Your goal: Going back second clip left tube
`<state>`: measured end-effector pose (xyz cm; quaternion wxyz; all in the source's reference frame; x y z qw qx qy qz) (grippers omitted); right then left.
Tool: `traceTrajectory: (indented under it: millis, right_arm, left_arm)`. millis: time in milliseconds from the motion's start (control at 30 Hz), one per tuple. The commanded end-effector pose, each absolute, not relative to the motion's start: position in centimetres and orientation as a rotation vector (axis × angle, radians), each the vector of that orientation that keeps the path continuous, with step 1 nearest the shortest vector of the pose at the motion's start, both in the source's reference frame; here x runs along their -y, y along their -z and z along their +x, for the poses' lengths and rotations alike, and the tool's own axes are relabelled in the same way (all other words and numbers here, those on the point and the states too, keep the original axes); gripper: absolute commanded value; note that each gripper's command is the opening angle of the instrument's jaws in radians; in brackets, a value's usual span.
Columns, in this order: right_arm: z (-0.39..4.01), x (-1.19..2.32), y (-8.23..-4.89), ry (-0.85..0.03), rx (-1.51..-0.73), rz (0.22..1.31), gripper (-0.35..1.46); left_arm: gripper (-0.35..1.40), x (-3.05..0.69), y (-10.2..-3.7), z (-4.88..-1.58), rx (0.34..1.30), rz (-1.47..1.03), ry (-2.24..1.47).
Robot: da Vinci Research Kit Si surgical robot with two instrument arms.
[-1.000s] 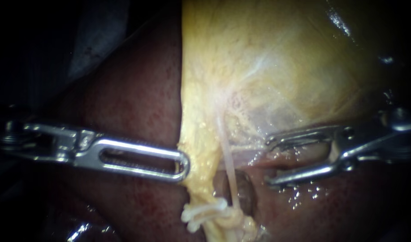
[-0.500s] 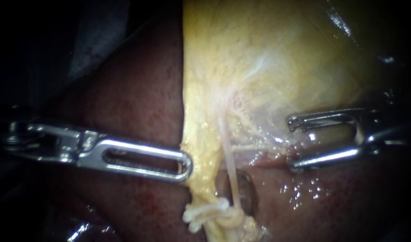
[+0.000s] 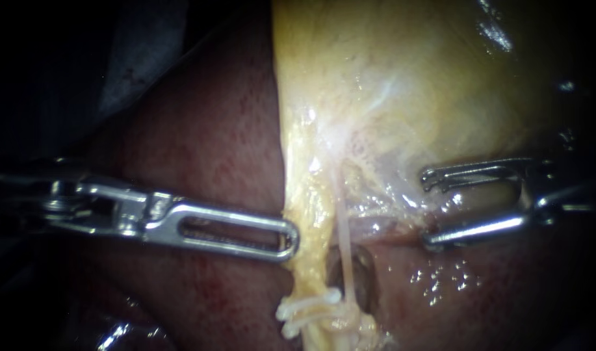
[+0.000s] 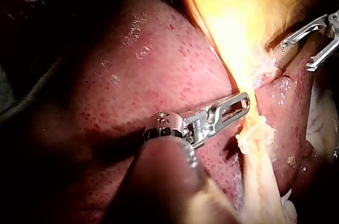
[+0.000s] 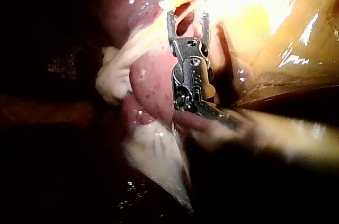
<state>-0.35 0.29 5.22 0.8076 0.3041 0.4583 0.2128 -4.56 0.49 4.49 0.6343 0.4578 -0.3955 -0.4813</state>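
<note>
My left instrument (image 3: 290, 237) comes in from the left, and its slotted jaws lie together on the edge of the yellow gallbladder tissue (image 3: 401, 97). In the left wrist view its tip (image 4: 244, 100) meets the same yellow strand. A thin pale tube (image 3: 344, 244) runs down from the gallbladder to a whitish knot of strands (image 3: 307, 311). To the right of the tube my right instrument (image 3: 426, 209) has its jaws wide open, holding nothing and clear of the tube. The right wrist view also shows these jaws (image 5: 188, 20) open.
Dark red liver (image 3: 200, 149) lies under and around everything. A dark hollow (image 3: 366, 279) sits just right of the tube's lower end. Wet glints mark the liver surface (image 3: 440, 279) below the right instrument. The left side and corners are dark.
My right instrument has drawn back to the right, away from the tube, jaws still open. My left instrument has shifted right, and the yellow tissue edge and white knot moved with it.
</note>
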Motion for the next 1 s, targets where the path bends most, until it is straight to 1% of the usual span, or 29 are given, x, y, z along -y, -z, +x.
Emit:
traceTrajectory:
  millis: [33, 233, 1000]
  right_arm:
    - [-0.36, -0.29, -5.22, -0.455, -0.981, 0.652, 0.49]
    - [-0.37, -0.30, -5.20, -0.458, -0.981, 0.650, 0.49]
    - [-0.37, -0.31, -5.20, -0.461, -0.980, 0.648, 0.51]
  left_arm:
    - [-0.35, -0.48, -4.50, -4.58, 0.901, 1.046, 1.097]
    - [-0.35, -0.49, -4.55, -4.67, 0.900, 1.046, 1.096]
    - [-0.35, -0.51, -4.60, -4.69, 0.899, 1.047, 1.094]
